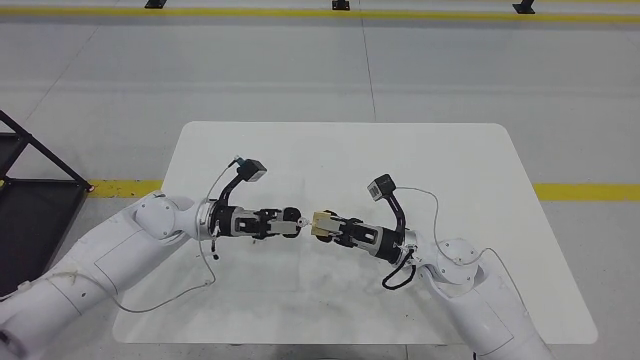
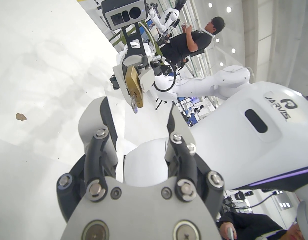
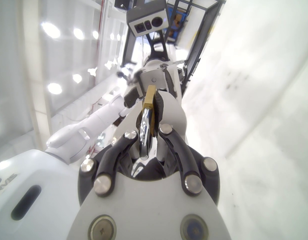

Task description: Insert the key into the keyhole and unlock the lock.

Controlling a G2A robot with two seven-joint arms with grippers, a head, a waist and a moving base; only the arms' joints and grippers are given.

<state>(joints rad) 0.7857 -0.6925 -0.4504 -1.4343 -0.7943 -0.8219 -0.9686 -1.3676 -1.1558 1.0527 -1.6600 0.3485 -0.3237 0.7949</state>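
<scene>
A brass padlock is held over the middle of the white table, with my right gripper shut on it. In the right wrist view the brass body sits between the fingers and the silver shackle points back toward the wrist. A silver key sticks out of the lock's end face. My left gripper faces that key from a short way off, open, with nothing between its fingers. From above, the left gripper is just left of the lock.
A small brown scrap lies on the table. A black frame stands on the floor off the table's left edge. There is free table surface on all sides of the two grippers.
</scene>
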